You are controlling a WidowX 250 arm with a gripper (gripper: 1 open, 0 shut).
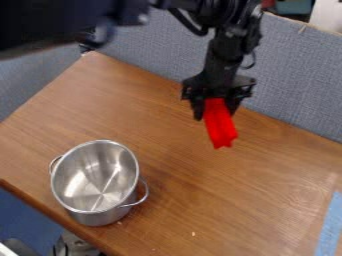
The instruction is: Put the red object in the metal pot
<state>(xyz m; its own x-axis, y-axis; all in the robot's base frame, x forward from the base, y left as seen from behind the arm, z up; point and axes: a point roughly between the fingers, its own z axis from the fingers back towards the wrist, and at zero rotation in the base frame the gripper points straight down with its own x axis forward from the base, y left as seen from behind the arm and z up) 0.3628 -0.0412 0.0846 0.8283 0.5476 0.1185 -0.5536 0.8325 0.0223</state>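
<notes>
The red object (221, 127) hangs tilted above the wooden table (120, 110), right of centre. My gripper (214, 103) is shut on its upper end, with the black arm reaching down from the top of the view. The metal pot (95, 179) stands upright near the table's front left corner, shiny and with nothing inside. The block is well to the right of the pot and farther back.
A grey-blue partition wall (301, 70) runs along the table's far edge. The table's front left edge drops off near the view's lower left corner.
</notes>
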